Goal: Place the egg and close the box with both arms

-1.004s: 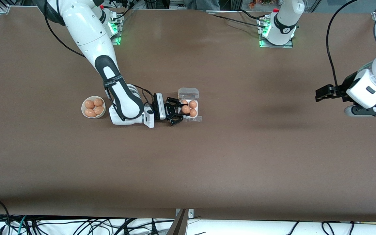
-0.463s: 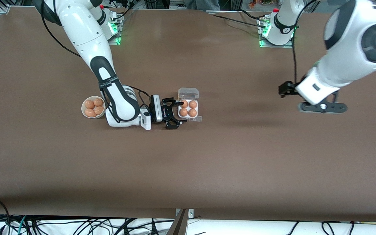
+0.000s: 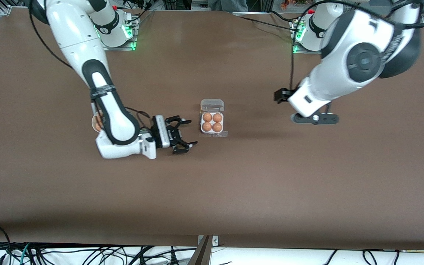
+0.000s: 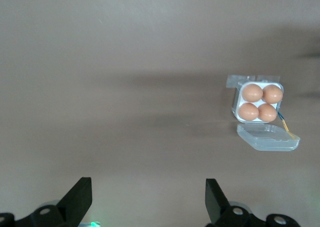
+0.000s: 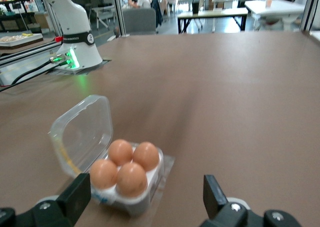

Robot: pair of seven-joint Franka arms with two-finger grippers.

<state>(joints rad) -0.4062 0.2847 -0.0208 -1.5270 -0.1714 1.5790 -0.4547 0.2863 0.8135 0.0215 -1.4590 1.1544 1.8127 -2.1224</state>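
Note:
The box [image 3: 212,123] stands mid-table with its clear lid [image 3: 212,105] hinged open. Every cell holds an orange-brown egg [image 3: 207,127], all alike. My right gripper [image 3: 191,131] hangs low beside the box, toward the right arm's end, open and empty. In the right wrist view the box [image 5: 150,189] sits just ahead of the open right gripper [image 5: 145,197]. My left gripper [image 3: 314,118] hovers over bare table toward the left arm's end. In the left wrist view the left gripper [image 4: 147,199] is open and empty, and the box [image 4: 236,107] and lid [image 4: 270,137] show farther off.
A white bowl [image 3: 93,124] with more eggs sits under the right forearm, mostly hidden. The arm bases [image 3: 114,33] [image 3: 309,36] stand along the table's back edge. Brown tabletop [image 3: 212,191] stretches toward the front camera. Cables lie past the table's front edge.
My right gripper opened, left the egg in the box and drew back toward the right arm's end. The left arm swung in from the table's end toward the box.

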